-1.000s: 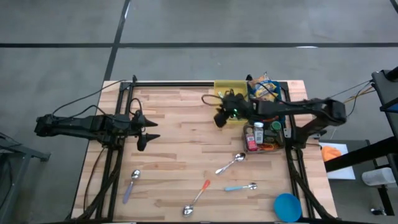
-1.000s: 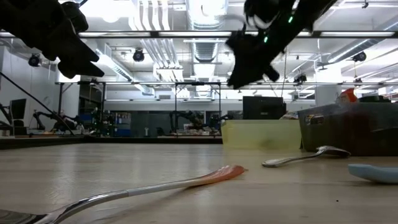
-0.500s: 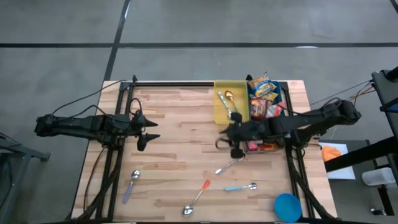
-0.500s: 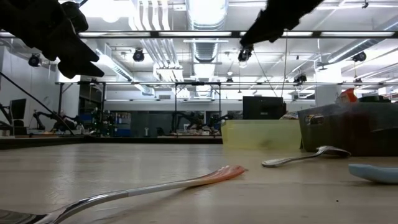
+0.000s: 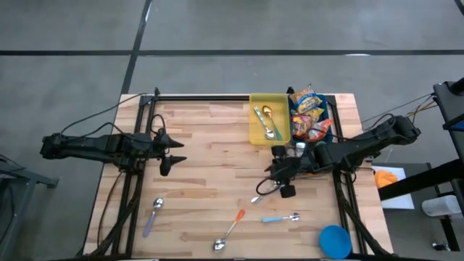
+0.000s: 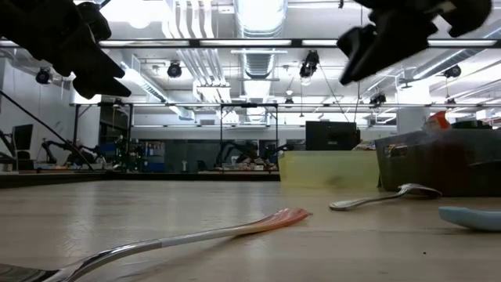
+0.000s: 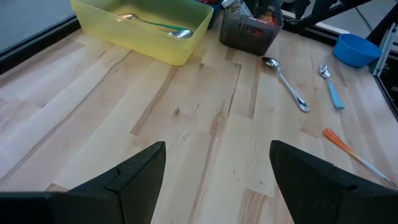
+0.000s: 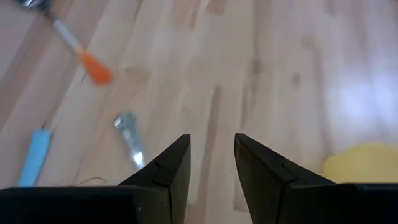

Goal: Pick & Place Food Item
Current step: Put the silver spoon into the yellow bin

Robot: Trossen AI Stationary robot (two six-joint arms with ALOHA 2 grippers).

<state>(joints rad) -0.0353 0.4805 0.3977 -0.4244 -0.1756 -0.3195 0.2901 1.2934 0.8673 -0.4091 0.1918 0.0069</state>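
Food packets [image 5: 308, 109] sat in the dark bin [image 5: 330, 129] at approx 2 o'clock on the table [image 5: 203, 181], snack bags piled in a blue bin beyond it, small bottles nearer. Yellow tray [image 5: 269, 119] touched the blue bin's 9 o'clock side w/ a gold spoon [image 5: 267, 114] and a green-handled spoon [image 5: 265, 127] in it.

Right gripper [image 5: 283, 181] hovered just off the dark bin's 7 o'clock corner, over the silver spoon [image 5: 257, 198]; fingers [image 8: 161, 171] narrow, nothing betw. them.

Left gripper [image 5: 171, 151] waited at 9 o'clock, wide apart, empty.

Blue bowl [image 5: 335, 241] at 5 o'clock; orange-handled spoon [image 5: 230, 230] and blue-handled spoon [image 5: 281, 217] near the 6 o'clock edge.
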